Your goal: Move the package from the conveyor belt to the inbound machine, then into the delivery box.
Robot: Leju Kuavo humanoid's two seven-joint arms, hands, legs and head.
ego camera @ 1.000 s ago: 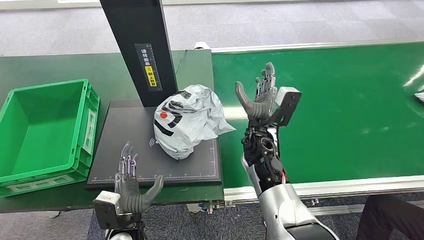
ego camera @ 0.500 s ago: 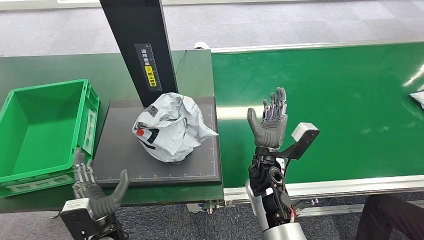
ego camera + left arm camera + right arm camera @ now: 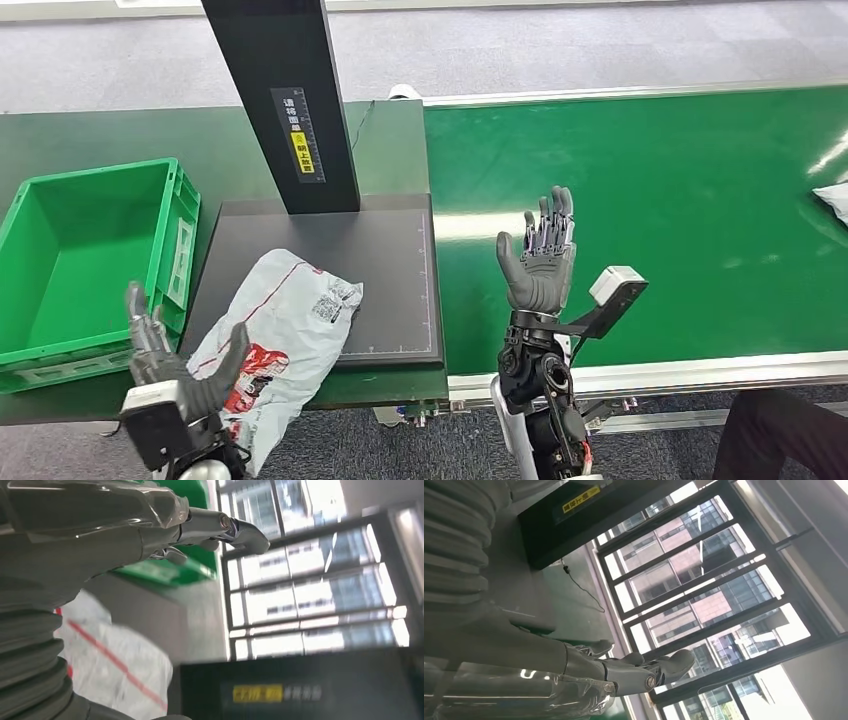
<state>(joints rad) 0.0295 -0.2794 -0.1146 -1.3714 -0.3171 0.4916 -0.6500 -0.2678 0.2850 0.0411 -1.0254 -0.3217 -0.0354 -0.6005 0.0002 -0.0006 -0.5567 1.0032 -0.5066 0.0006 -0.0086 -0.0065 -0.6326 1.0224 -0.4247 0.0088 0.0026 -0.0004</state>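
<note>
Green conveyor belt (image 3: 680, 190) behind raised, spread right hand (image 3: 538, 262); package (image 3: 280, 345) off belt, draped over inbound machine (image 3: 385, 290) edge beside spread, unladen left hand (image 3: 180, 380); delivery box (image 3: 80, 250) beyond, unfilled.

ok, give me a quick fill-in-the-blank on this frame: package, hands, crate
1. The package lies partly on the black scanner platform and hangs over its ____ edge.
2. The green crate holds ____.
3. The right hand is raised over the ____ with fingers apart.
4. The left hand sits beside the package, holding ____.

Missing words: front; nothing; conveyor belt; nothing
</note>
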